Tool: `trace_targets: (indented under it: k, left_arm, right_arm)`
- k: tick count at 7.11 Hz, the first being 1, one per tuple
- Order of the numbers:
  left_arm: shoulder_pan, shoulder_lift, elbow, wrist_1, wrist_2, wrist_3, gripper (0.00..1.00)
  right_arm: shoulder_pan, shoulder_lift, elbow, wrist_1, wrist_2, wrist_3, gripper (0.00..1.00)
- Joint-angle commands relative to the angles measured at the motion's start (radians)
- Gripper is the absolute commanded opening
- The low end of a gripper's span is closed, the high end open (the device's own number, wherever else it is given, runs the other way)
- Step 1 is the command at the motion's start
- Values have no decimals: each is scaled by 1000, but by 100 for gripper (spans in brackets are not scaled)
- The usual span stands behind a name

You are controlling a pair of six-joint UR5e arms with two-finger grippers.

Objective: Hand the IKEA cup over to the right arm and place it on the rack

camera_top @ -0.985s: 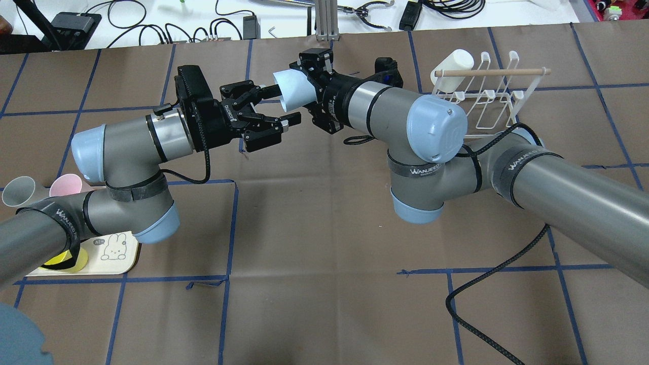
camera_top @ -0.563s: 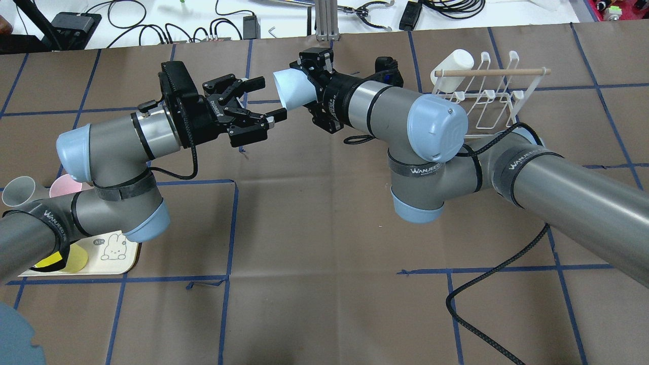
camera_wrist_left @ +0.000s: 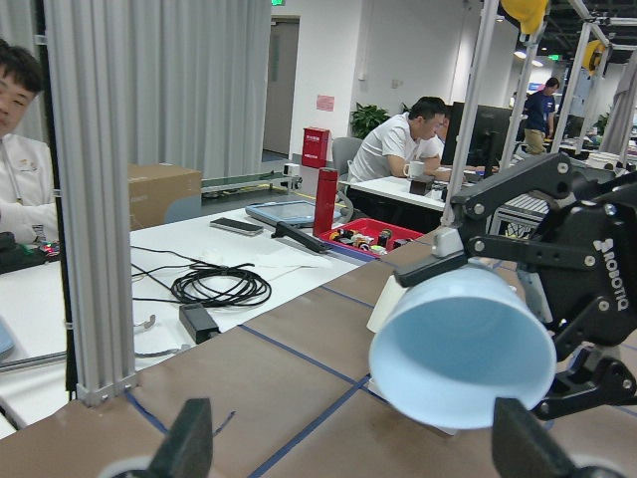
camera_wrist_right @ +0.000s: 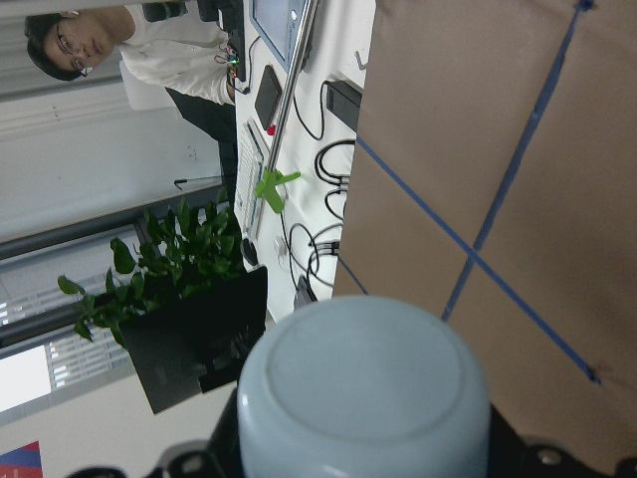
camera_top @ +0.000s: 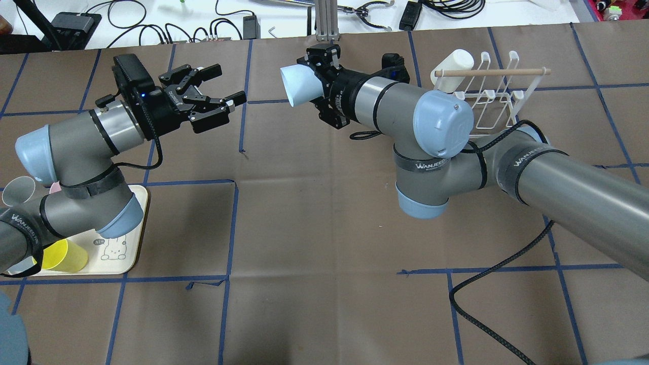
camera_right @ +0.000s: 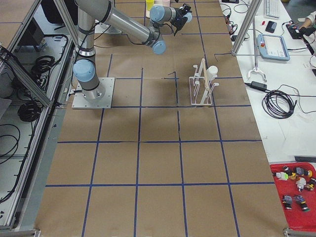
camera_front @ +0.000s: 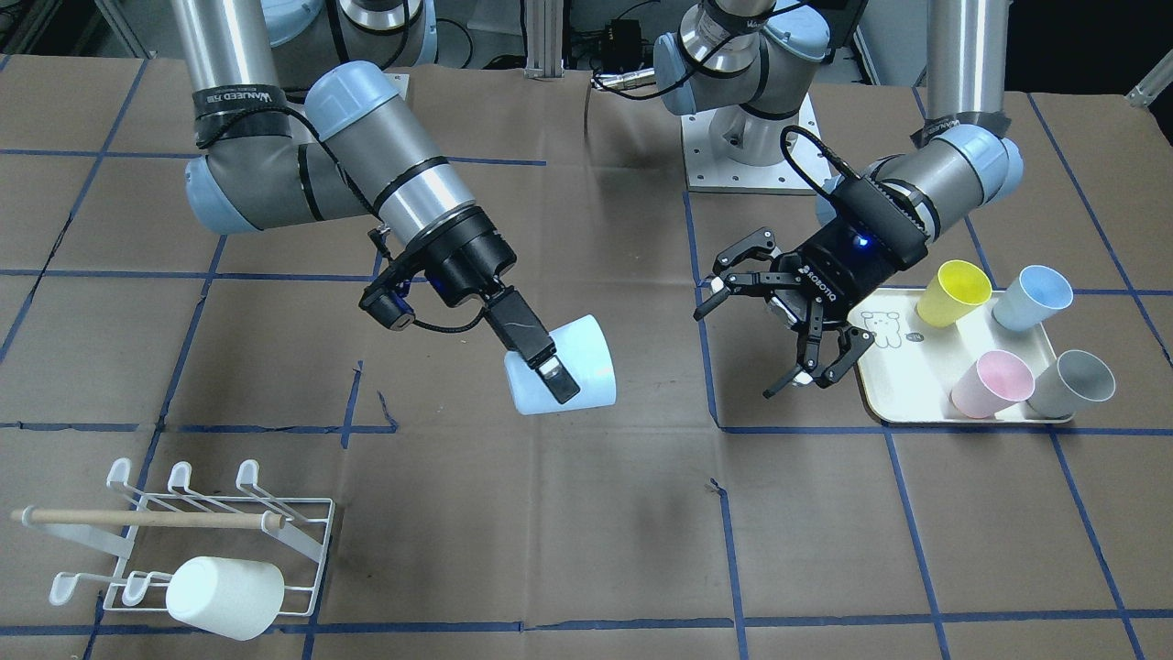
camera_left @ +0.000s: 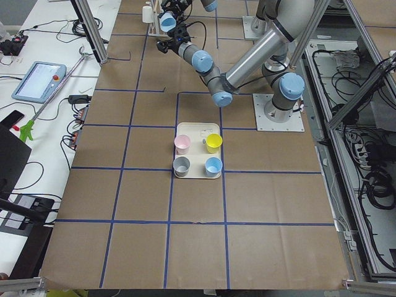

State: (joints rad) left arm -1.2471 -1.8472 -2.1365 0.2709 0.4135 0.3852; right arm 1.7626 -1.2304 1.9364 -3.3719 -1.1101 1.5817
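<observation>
My right gripper (camera_top: 315, 81) is shut on a pale blue cup (camera_top: 298, 85) and holds it on its side above the table, mouth toward the left arm. The cup also shows in the front view (camera_front: 577, 371), with one finger (camera_front: 536, 353) across its side, and in the right wrist view (camera_wrist_right: 363, 398) bottom-on. My left gripper (camera_top: 229, 82) is open and empty, a clear gap to the left of the cup. The left wrist view looks into the cup's mouth (camera_wrist_left: 463, 349). The white wire rack (camera_top: 489, 99) with its wooden dowel (camera_top: 492, 72) stands behind the right arm's elbow.
A white cup (camera_top: 454, 63) hangs on the rack's far left prong. A cream tray (camera_front: 916, 403) under the left arm holds yellow (camera_front: 953, 291), blue (camera_front: 1031, 298), pink (camera_front: 990, 383) and grey (camera_front: 1068, 385) cups. A black cable (camera_top: 487, 289) trails over the table at the right.
My left gripper, open, has pulled back to the left, away from the cup's mouth. My right gripper keeps hold of the cup and has shifted slightly to the right.
</observation>
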Motion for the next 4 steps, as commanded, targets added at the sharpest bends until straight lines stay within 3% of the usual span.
trace_targets:
  k: [1, 3, 4]
  left_arm:
    - [-5, 14, 103, -74, 183, -155, 99]
    - [-98, 74, 212, -438, 519, -157, 99]
    - [-180, 103, 296, -646, 711, -160, 99]
  right_arm:
    - [-128, -5, -25, 0, 1, -209, 51]
    - [-230, -9, -30, -1, 0, -536, 39]
    - [-274, -17, -28, 2, -5, -710, 38]
